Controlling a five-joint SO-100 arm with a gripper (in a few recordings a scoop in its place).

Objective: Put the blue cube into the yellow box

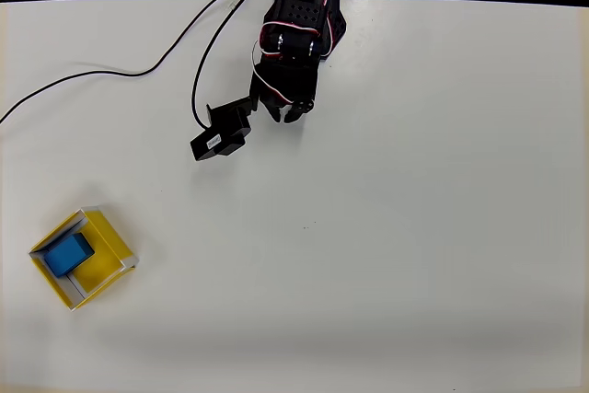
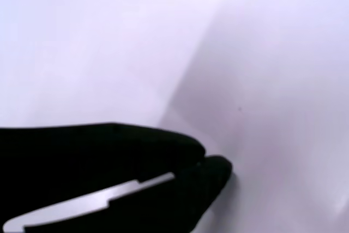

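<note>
The cube (image 1: 67, 254) lies inside the box (image 1: 109, 244), against its upper-left wall, at the lower left of the white surface (image 1: 414, 227) in the overhead view. The black tool (image 1: 285, 115) sits well apart near the top edge — fingertips together, holding nothing, as the wrist view (image 2: 204, 162) shows.

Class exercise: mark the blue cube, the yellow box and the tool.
blue cube (image 1: 68, 254), overhead view, its top face.
yellow box (image 1: 103, 266), overhead view, bare yellow floor.
tool (image 2: 202, 163), wrist view, between its closed tips.
</note>
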